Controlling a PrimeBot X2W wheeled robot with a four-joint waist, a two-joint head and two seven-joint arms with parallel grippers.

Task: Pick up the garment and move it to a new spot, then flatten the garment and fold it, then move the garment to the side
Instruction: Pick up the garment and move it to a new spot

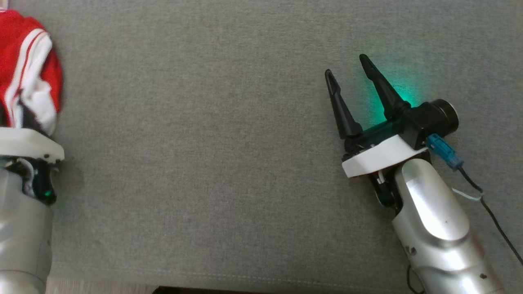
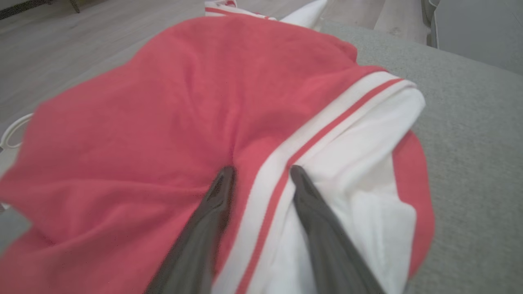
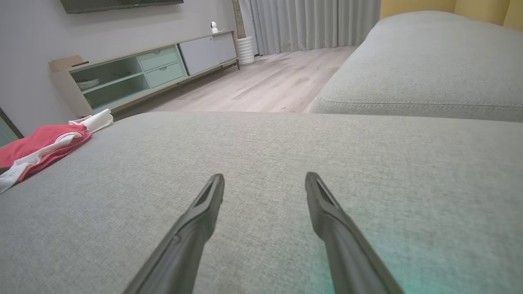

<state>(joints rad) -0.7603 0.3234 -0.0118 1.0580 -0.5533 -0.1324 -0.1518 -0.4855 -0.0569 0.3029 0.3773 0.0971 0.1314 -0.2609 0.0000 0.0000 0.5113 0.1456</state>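
The garment (image 1: 28, 69) is a red piece with white panels and red-and-white stripes, lying bunched at the far left of the grey sofa cushion (image 1: 204, 163). In the left wrist view the garment (image 2: 163, 122) lies right under the camera. My left gripper (image 2: 259, 173) presses down into it, its fingers still apart with a striped ridge of cloth between them. In the head view the left gripper (image 1: 20, 118) is partly hidden at the garment's near edge. My right gripper (image 1: 347, 67) hovers open over bare cushion at the right, nothing between its fingers (image 3: 212, 192). The garment (image 3: 41, 141) lies far to its left.
The cushion's front seam runs along the bottom (image 1: 245, 279). A second grey cushion (image 3: 429, 61) lies beyond a gap. A low cabinet (image 3: 143, 69) and wooden floor (image 3: 265, 85) are further off. A black cable (image 1: 490, 212) trails from my right wrist.
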